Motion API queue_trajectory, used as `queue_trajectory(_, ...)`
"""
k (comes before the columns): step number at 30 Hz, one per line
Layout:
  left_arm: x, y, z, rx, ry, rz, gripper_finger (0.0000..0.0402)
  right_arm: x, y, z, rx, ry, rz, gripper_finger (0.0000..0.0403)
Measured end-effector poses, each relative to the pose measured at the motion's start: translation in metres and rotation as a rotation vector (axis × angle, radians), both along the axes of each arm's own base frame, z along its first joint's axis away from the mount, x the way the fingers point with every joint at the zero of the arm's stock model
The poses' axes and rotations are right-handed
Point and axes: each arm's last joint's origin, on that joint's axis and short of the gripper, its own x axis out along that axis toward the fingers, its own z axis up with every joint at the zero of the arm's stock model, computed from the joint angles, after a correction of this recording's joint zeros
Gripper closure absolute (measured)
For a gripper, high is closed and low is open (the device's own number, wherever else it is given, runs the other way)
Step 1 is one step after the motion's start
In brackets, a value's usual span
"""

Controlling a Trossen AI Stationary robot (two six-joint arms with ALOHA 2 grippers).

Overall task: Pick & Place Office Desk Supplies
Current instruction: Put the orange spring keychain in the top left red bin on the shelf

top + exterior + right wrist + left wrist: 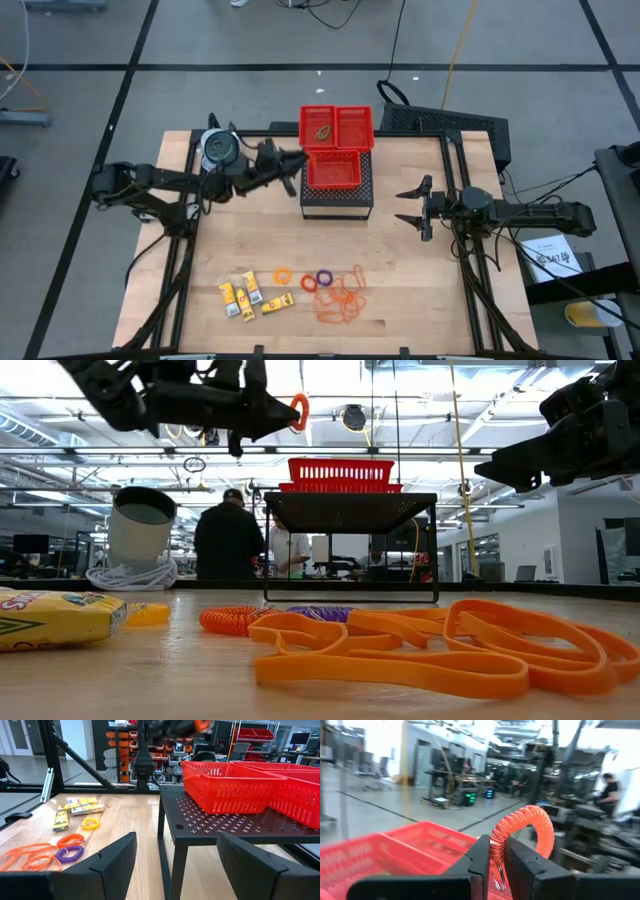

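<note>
Because the coiled orange ring (529, 829) is pinched by one side of its loop, most of it is left sticking out past the fingertips (482, 857) of the left claw (296, 172), so it can be let fall cleanly when the grip is loosened. That claw is closed nearly all the way on the ring and is held up in the air just beside the red baskets (337, 147), which are set on a black perforated stand (337, 200) at the far middle of the surface (410, 290). Judging by this, the ring is being carried toward one of the baskets, though which compartment is meant cannot be told.

The right claw (412, 207) is held wide open with nothing in it, off to the right of the stand, apparently waiting.

The held ring is seen as a tight spiral coil, bright orange, bent into a loop. On the near part of the surface the remaining supplies are left loose: yellow packets (248, 296), an orange ring (283, 275), a red ring (308, 284), a purple ring (323, 277) and a tangle of thin orange rubber bands (341, 298). A round grey container (218, 147) is seen at the far left.
</note>
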Motion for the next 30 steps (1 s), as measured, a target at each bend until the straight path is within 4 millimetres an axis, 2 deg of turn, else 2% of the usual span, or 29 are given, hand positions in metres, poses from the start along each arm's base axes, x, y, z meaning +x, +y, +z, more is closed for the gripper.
queue_trajectory(7,0.005,0.044,0.035,0.099,0.125,0.154,0.0350,0.000,0.000,0.000,0.000,0.000,0.000,0.0135)
queue_trajectory(12,-0.001,0.072,0.048,0.082,0.190,0.242,0.0350,0.000,0.000,0.000,0.000,0.000,0.000,0.0135)
queue_trajectory(16,-0.002,0.093,0.049,0.055,0.181,0.299,0.0350,0.000,0.000,0.000,0.000,0.000,0.000,0.0136)
queue_trajectory(20,0.010,0.115,0.055,-0.006,0.174,0.274,0.0350,0.000,0.000,0.000,0.000,0.000,0.000,0.0136)
queue_trajectory(26,0.040,0.141,0.054,-0.108,0.416,0.246,0.0350,0.000,0.000,0.000,0.000,0.000,0.000,0.0136)
queue_trajectory(30,0.051,0.149,0.045,-0.155,0.505,0.272,0.0350,0.000,0.000,0.000,0.000,0.000,0.000,0.0136)
